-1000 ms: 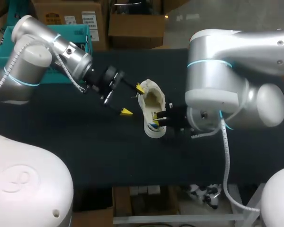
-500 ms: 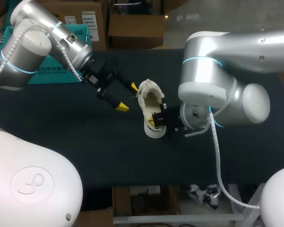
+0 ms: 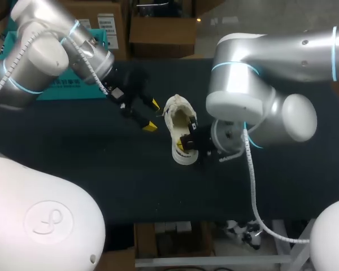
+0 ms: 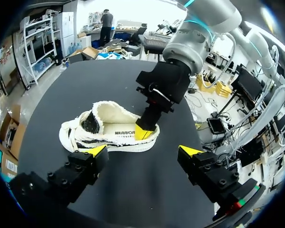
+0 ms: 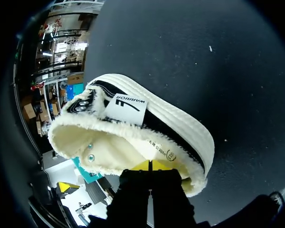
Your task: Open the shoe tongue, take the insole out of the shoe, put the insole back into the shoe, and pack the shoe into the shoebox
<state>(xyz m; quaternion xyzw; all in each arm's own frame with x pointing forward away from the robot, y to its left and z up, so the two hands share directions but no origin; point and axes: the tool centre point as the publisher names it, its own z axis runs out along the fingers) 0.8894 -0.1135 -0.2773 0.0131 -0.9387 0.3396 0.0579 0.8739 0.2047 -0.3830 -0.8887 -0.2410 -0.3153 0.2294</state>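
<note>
A white shoe [image 3: 179,131] with black stripes lies on the black table, toe toward the back; in the left wrist view the shoe [image 4: 107,129] stands upright on its sole ahead of the fingers. My right gripper [image 3: 185,144] reaches into the heel opening. In the right wrist view my right gripper [image 5: 150,165] is shut, its yellow tips closed on each other at the heel end of the cream insole [image 5: 156,148]. My left gripper [image 3: 151,116] hangs open just left of the shoe, touching nothing; its fingertips [image 4: 97,151] stand wide apart.
A teal box [image 3: 55,89] sits at the table's back left, partly hidden behind my left arm. Bare black tabletop [image 3: 101,169] spreads in front of and to the left of the shoe.
My left gripper has drawn back a little to the left, away from the shoe, still open. My right arm has shifted slightly left, with its gripper staying in the heel.
</note>
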